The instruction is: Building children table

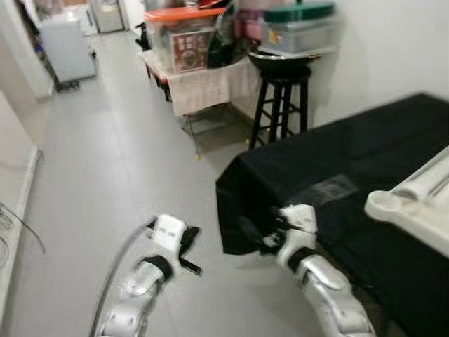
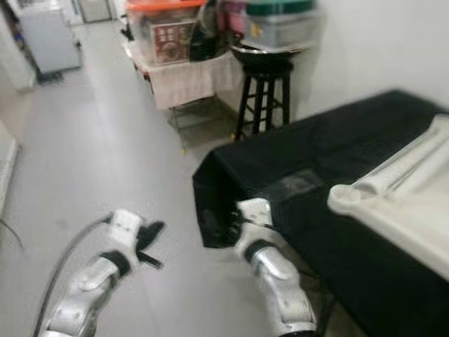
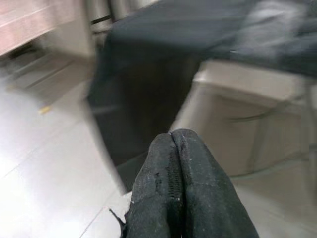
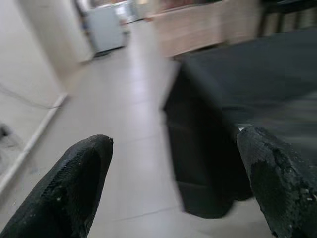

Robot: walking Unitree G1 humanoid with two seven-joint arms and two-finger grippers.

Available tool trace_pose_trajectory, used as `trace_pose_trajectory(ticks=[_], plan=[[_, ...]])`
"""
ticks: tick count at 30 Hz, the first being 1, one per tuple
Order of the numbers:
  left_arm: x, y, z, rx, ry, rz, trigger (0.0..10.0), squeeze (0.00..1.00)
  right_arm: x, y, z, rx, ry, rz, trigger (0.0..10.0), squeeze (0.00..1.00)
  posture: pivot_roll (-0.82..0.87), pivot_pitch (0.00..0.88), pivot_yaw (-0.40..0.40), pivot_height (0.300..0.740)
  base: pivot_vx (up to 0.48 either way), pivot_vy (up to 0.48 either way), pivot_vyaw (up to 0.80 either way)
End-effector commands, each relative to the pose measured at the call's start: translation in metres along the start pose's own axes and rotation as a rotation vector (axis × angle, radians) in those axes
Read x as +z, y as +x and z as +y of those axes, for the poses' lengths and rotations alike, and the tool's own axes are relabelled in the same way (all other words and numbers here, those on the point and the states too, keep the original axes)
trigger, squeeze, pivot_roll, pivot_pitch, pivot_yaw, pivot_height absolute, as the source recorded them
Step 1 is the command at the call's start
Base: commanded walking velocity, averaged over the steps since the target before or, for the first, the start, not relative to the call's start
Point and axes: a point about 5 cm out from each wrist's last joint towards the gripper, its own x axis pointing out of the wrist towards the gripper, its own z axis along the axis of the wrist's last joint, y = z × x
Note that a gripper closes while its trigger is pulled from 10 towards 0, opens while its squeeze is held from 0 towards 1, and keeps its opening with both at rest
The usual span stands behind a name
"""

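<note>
Approach to the work surface — we hold our right gripper (image 4: 181,193) spread wide beside the black-draped table (image 1: 365,147), left gripper (image 3: 179,188) pressed together; white tabletop panel (image 2: 414,203) rests there, awaiting assembly.

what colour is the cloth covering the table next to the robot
Black. The cloth drapes over the table's corner, clearest in the left eye view.
</note>
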Motion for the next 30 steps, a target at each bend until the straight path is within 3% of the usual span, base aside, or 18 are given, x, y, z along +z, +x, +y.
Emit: trace_pose_trajectory(ticks=[1, 8, 9, 30], plan=[[-0.004, -0.0024, 0.0073, 0.019, 0.025, 0.023, 10.0, 0.0, -0.0008, 0.0027, 0.0071, 0.019, 0.022, -0.01, 10.0, 0.0, -0.06, 0.0, 0.03, 0.74, 0.0, 0.0, -0.8], [-0.0038, -0.0017, 0.0086, 0.018, 0.013, 0.01, 10.0, 0.0, -0.0006, 0.003, 0.007, 0.023, 0.024, -0.014, 10.0, 0.0, -0.06, 0.0, 0.032, 0.74, 0.0, 0.0, -0.8], [-0.0029, -0.0022, 0.0094, 0.018, 0.0, -0.003, 10.0, 1.0, -0.0006, 0.0031, 0.0072, 0.024, 0.024, -0.014, 10.0, 0.0, -0.06, 0.0, 0.032, 0.74, 0.0, 0.0, -0.8], [-0.0026, -0.0019, 0.0094, 0.026, -0.018, -0.02, 10.0, 1.0, 0.0, 0.003, 0.0065, 0.033, 0.03, -0.017, 10.0, 0.0, -0.07, 0.0, 0.03, 0.74, 0.0, 0.0, -0.8]])
